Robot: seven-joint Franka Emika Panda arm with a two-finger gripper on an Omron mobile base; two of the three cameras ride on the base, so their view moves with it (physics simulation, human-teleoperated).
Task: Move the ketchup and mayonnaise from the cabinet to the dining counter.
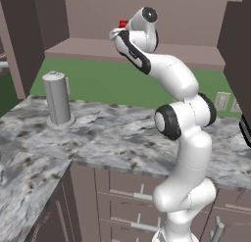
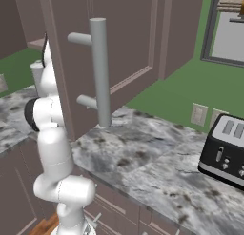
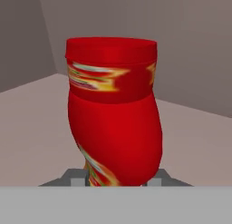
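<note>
Clenching my gripper on ketchup, upright on cabinet shelf, marbled counter below.

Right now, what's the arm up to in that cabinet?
The arm has reached up into the open cabinet and its gripper is closed around the base of the ketchup, which stands upright on the shelf. It has not been lifted out yet. Below, the marbled worktop holds a steel canister and a toaster.
</note>
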